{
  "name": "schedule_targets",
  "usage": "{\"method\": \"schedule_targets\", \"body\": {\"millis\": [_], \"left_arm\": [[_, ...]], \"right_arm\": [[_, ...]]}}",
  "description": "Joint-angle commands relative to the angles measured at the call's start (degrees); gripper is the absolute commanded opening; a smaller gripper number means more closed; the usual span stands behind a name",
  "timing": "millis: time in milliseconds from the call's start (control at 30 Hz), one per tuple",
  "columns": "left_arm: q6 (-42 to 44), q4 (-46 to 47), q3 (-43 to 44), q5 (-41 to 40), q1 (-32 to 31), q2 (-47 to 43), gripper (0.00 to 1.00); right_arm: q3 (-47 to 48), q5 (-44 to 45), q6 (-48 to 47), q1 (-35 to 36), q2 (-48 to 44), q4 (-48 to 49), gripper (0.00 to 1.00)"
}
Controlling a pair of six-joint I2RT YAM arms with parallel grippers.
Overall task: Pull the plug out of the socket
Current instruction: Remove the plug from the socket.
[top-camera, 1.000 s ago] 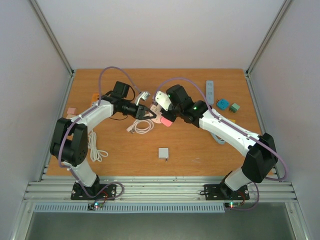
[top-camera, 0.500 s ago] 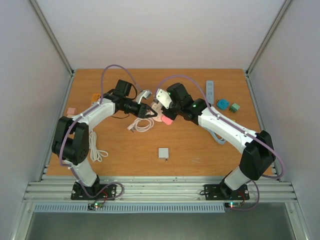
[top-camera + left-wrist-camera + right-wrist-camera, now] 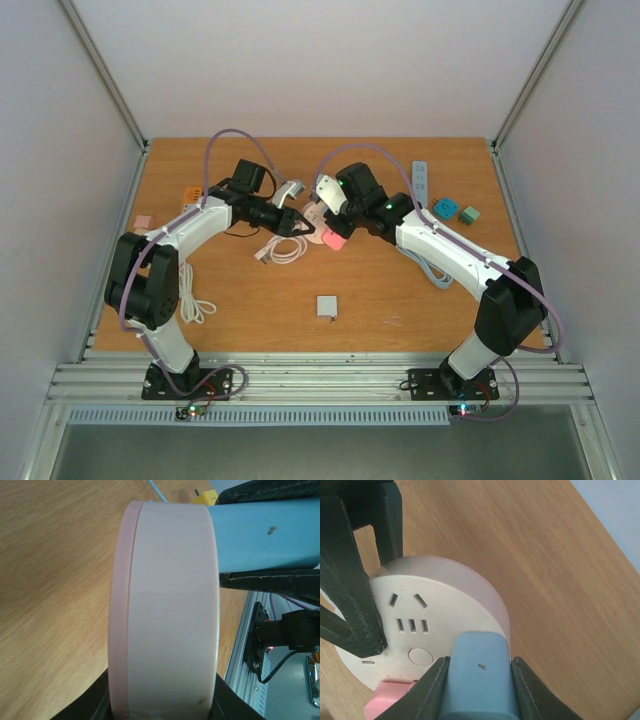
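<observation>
The right hand [image 3: 480, 664] is clamped on the light-blue plastic plug [image 3: 265, 535], which sits at two o'clock on the face of the round pale-pink plastic socket [image 3: 435, 610]. The left hand [image 3: 162, 707] is clamped across the socket's rim at nine o'clock. Both are held over the orange-brown wooden counter [image 3: 400, 300], toward twelve o'clock of its middle. Both grips look made, but the plug is not yet out. Pulling it free is the step left.

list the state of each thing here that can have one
left gripper: shut on the socket
right gripper: shut on the plug
socket: held, plug in it
plug: seated in the socket, not yet pulled
white cable: coiled, touched by neither gripper
</observation>
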Motion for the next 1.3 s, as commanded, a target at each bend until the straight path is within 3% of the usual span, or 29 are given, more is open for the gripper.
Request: {"method": "schedule_targets", "body": {"millis": [0, 233, 400, 667, 800, 933, 1100, 1267], "left_arm": [[1.0, 0.8, 1.4, -4.3, 0.8, -0.1, 0.00], [0.5, -0.8, 2.9, 3.0, 0.9, 2.1, 0.01], [-0.7, -0.7, 2.9, -5.1, 0.9, 2.1, 0.00], [-2.7, -0.7, 2.9, -10.5, 0.8, 2.1, 0.01], [-2.1, 0.4, 2.3, -2.0, 1.0, 2.1, 0.00], [-2.8, 0.4, 2.7, 1.6, 1.1, 2.4, 0.01], [-3.8, 0.1, 2.9, -2.3, 1.5, 2.7, 0.00], [-2.0, -1.6, 3.2, -14.0, 1.0, 2.3, 0.01]], "right_arm": [[1.6, -0.7, 1.4, -1.4, 0.0, -3.2, 0.01], [-0.6, 5.7, -2.0, 0.0, -0.5, 0.7, 0.01], [-1.8, 9.8, -0.3, 0.0, -1.3, 3.4, 0.01], [-2.4, 9.1, 0.6, 0.0, -1.6, 4.3, 0.01], [-2.9, -0.2, -0.2, 0.0, -2.7, 2.8, 0.01], [-3.3, 1.7, -0.4, -0.1, -3.0, 3.7, 0.01], [-4.4, 6.7, -1.1, 0.0, -4.0, 6.2, 0.01], [-2.8, 6.2, -0.2, 0.0, -3.3, 3.9, 0.01]]}}
